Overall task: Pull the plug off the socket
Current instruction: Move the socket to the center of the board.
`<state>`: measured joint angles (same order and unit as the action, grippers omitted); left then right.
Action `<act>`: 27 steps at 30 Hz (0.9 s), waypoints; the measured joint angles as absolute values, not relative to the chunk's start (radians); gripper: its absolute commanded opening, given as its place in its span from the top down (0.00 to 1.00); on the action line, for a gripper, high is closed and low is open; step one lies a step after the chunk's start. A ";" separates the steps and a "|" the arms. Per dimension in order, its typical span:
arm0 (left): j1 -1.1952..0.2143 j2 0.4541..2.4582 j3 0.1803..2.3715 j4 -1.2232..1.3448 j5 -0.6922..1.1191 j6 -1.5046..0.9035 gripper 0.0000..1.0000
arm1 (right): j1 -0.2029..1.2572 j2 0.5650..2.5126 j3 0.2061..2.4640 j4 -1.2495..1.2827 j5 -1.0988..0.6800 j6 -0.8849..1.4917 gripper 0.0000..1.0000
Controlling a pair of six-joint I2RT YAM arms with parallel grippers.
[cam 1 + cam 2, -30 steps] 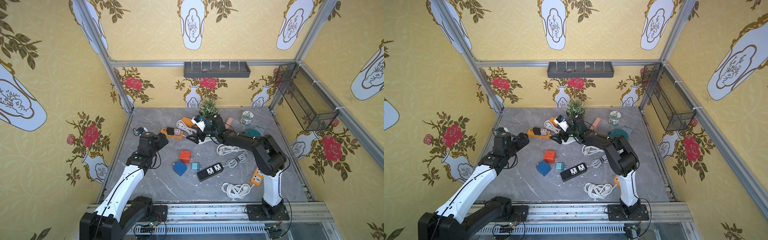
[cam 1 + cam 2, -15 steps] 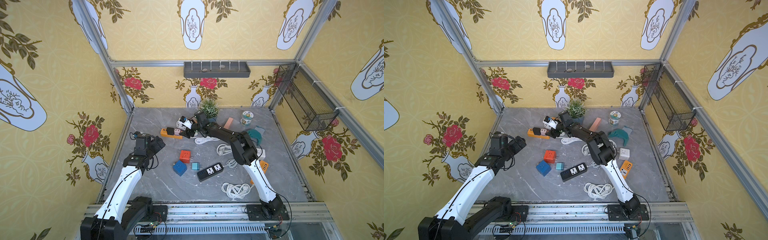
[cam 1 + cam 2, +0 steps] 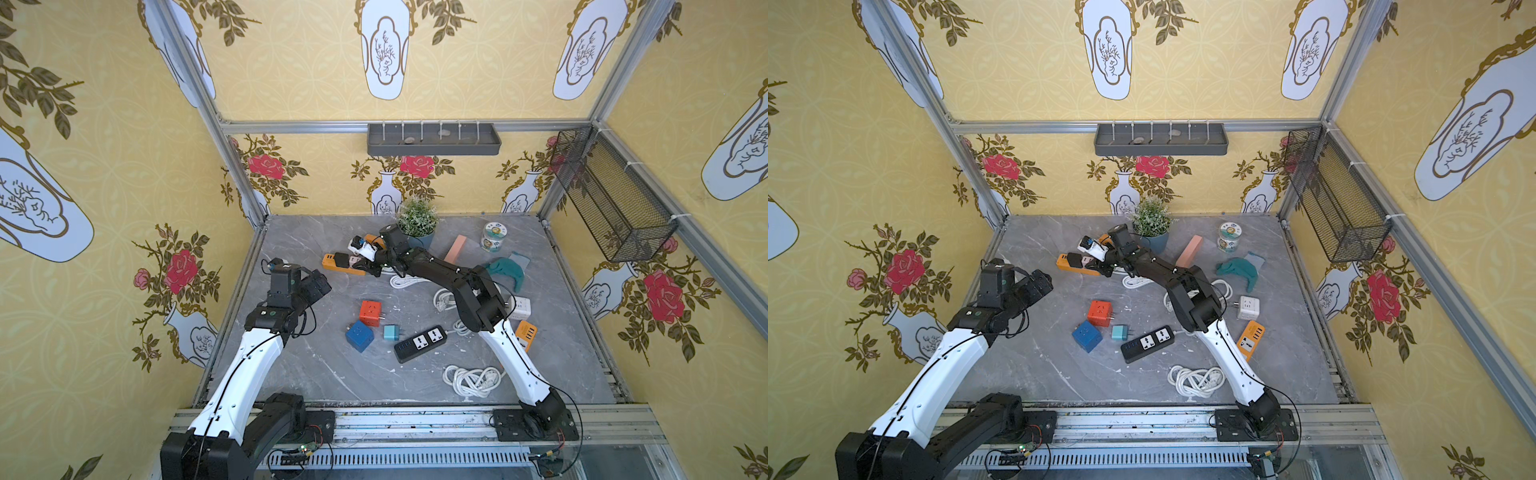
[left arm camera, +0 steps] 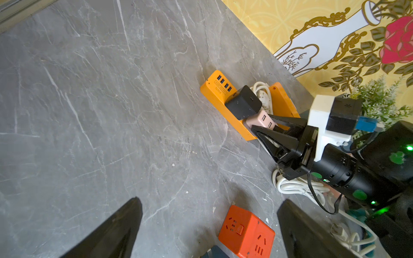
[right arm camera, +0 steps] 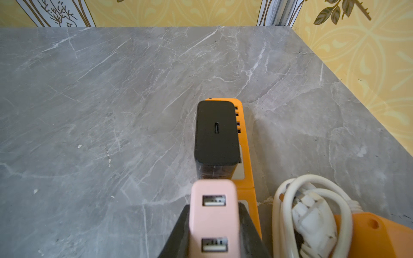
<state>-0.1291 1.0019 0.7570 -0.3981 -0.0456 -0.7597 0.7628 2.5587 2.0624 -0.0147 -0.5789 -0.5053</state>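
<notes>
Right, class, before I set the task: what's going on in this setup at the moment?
The right arm's fingers are shut on the pink plug, which sits in the orange power strip beside a black charger, towards the back of the table. The plug does not look pulled out yet. The left arm's fingers hang open above the table, holding nothing.

I see the strip (image 3: 330, 262) far back on the table (image 3: 316, 374), left of the plant (image 3: 417, 216). Two things sit on it: the plug (image 4: 259, 118) to the right, the charger (image 4: 242, 103) just left of it. A cord (image 4: 264, 95) lies just behind the strip. A cube (image 3: 370, 312) lies nearer me.
</notes>
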 measured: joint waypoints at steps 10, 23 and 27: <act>-0.129 1.046 0.687 -0.192 0.188 -0.855 0.05 | 0.751 2.222 1.592 0.025 -0.561 -0.492 0.85; -0.246 1.413 0.755 0.066 0.474 -1.096 0.22 | 0.773 2.066 1.282 0.159 -0.485 -0.388 0.85; -0.245 1.483 0.761 0.047 0.469 -1.156 0.29 | 0.786 2.064 1.280 0.165 -0.459 -0.366 0.85</act>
